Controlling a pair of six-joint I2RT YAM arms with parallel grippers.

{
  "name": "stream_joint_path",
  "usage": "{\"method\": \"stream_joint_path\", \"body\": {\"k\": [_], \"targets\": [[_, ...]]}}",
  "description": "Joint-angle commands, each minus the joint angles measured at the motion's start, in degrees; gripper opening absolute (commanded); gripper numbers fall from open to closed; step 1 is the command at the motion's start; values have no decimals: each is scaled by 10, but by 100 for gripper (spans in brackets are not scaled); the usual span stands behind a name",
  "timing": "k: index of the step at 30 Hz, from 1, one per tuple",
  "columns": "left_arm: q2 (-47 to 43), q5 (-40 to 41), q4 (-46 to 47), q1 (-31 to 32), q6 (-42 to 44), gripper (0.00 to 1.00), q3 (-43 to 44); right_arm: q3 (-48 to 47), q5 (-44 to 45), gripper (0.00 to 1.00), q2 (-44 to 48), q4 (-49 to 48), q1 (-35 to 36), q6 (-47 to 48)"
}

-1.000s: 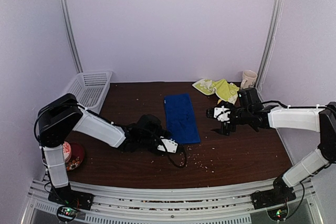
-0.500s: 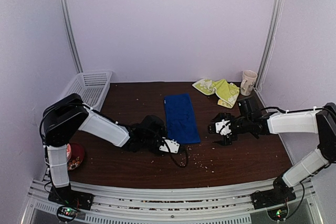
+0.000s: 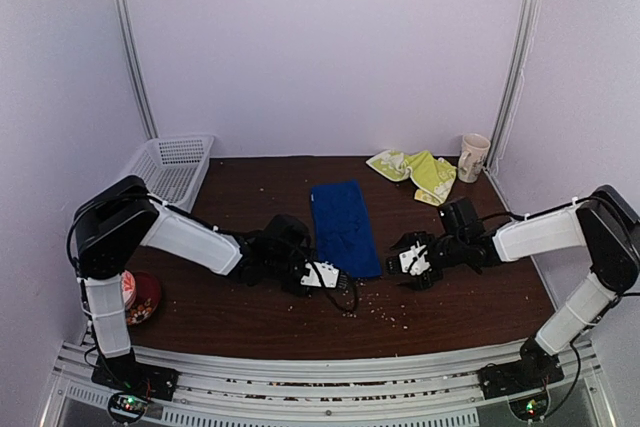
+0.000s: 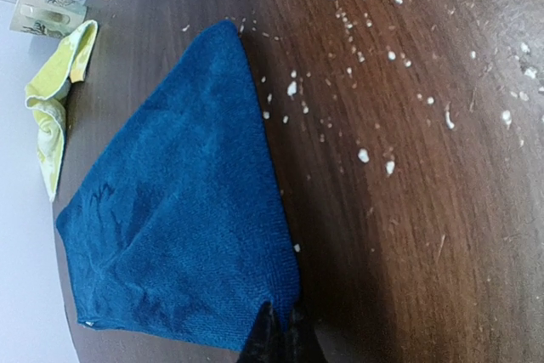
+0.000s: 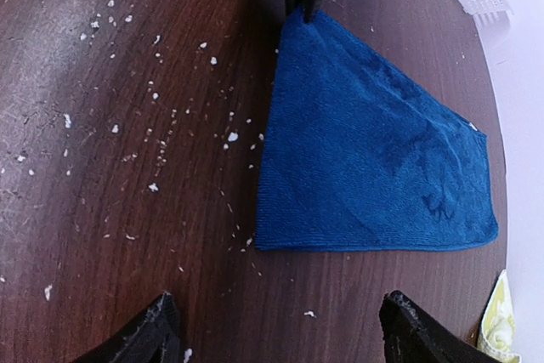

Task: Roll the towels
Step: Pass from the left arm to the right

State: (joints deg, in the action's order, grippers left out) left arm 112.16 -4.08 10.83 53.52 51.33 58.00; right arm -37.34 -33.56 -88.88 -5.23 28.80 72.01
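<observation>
- Blue towel (image 3: 345, 227) lies flat in the middle of the dark wooden table (image 3: 250, 317), between the two robot arms. It is a long rectangle. Its long axis runs from the near side of the table toward the back wall, with the far end leaning slightly left. One short edge faces the arms, and a roll would most likely start from that edge.
- Yellow-green towel (image 3: 415, 172) sits crumpled at the back right of the table, near a pale cup (image 3: 473, 155) and well apart from both grippers. Nothing touches it, so its turn probably comes later.
- Left gripper (image 3: 333, 273) has just clamped down. A second ago its jaws were apart; now its wrist view shows them pinched together on the blue towel's near left corner. The corner looks barely lifted, if at all.
- Right gripper (image 3: 398, 259) has swung lower and closer to the towel over the last second. Its fingers (image 5: 161, 333) are spread wide and hold nothing. The towel's near right corner lies just ahead of them in its wrist view.
- Taken together, one near corner is secured and the other is about to be taken. The rolling itself has not begun, since the cloth shows no curl along its near edge.
- White crumbs (image 3: 385, 312) are scattered over the wood to the right of the towel and toward the near side of the table.
</observation>
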Motion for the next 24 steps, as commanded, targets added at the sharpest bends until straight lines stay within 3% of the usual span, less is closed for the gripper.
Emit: {"method": "stream_joint_path", "body": {"k": [1,24], "targets": [[-28,-68,-15,-14,-44,0,18,18,54,82,-21,-65,31,-8],[-40,-192,-43,-64,-101,0,49,44,202,73,-96,-188,120,6]]}}
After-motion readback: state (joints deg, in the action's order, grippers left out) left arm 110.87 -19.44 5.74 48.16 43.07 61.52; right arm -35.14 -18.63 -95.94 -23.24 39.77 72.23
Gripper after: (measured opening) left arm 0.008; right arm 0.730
